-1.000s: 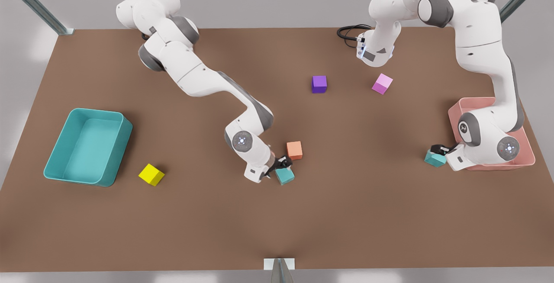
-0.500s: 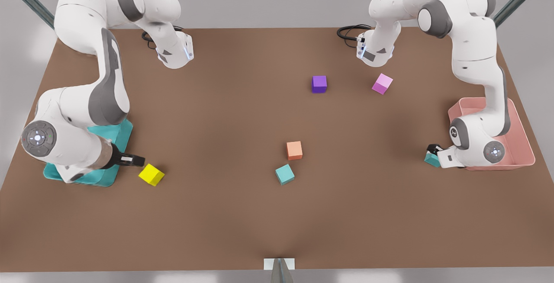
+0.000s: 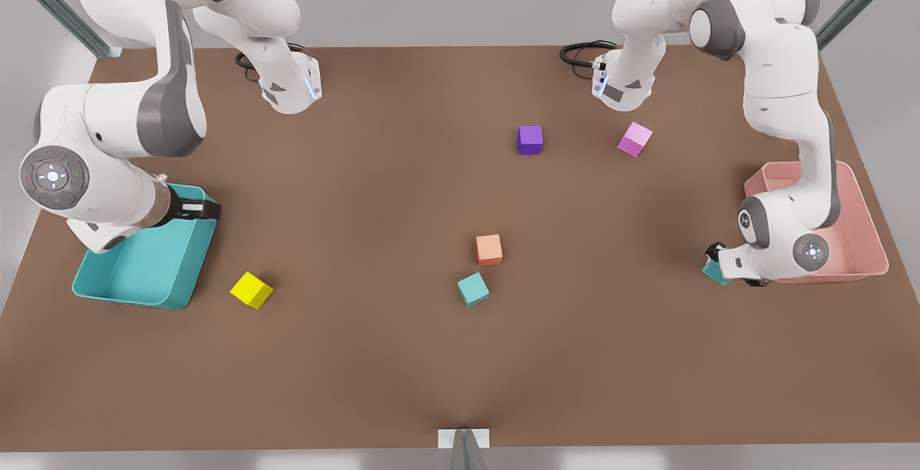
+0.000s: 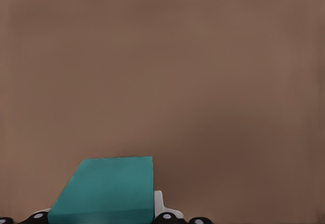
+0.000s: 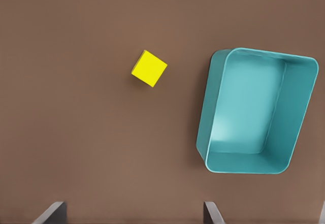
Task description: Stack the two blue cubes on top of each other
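left gripper fingers closed, low; right gripper fingers spread, raised.

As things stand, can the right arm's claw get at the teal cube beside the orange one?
Probably yes: the right claw hangs open above the teal bin, and the teal cube has bare table on the sides away from the orange cube.

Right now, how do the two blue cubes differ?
One blue cube sits free on the table mid-scene, beside the orange cube; no claw is near it. The other blue cube is by the pink bin, at the left claw and half hidden by it. Both share the same teal colour and apparently the same size.
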